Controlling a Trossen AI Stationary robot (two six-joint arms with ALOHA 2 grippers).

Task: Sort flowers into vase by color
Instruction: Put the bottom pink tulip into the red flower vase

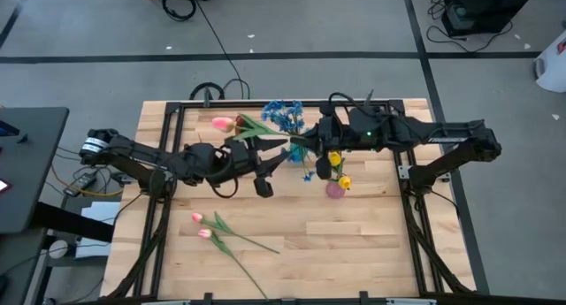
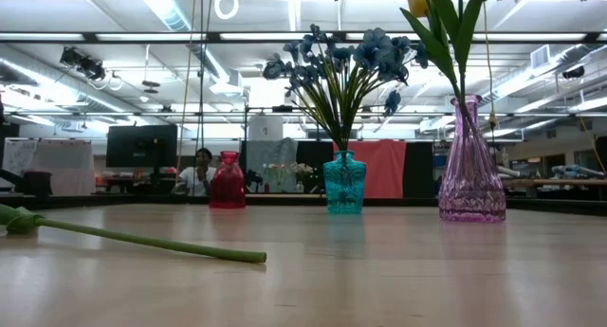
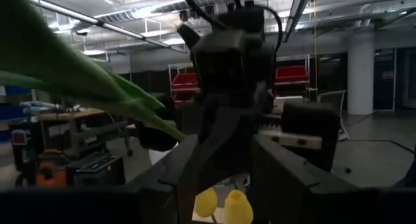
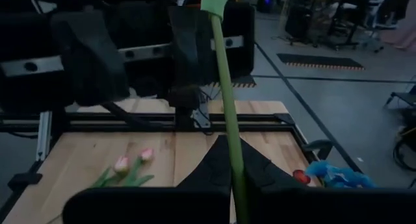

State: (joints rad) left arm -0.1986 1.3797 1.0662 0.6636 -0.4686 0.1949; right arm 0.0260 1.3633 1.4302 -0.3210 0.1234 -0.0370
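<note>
My right gripper [image 1: 294, 148] is shut on a pink tulip [image 1: 225, 124], held in the air over the far middle of the table. My left gripper [image 1: 274, 166] is open and faces it; its fingers [image 4: 84, 55] stand close beside the stem, and I cannot tell whether they touch it. A teal vase [image 2: 343, 182] holds the blue sprays [image 1: 285, 116]. Yellow tulips [image 1: 336, 160] stand in a purple vase [image 2: 471, 166]. The red vase [image 2: 228, 181] stands beyond. Two more pink tulips [image 1: 205, 225] lie flat on the table. My right gripper pinches the pink tulip's green stem [image 4: 235, 175] between its two fingers, which lie along it, near the stem's lower end. The tulip is lifted clear and runs about level toward the table's left, with its bloom out past my left gripper.
The three vases stand close together under and beside both grippers at the far middle. A wide stretch of bare wooden table [image 1: 354, 243] lies toward the near edge. A black frame [image 1: 168, 119] rims the table. A person [image 2: 199, 172] sits in the room far behind.
</note>
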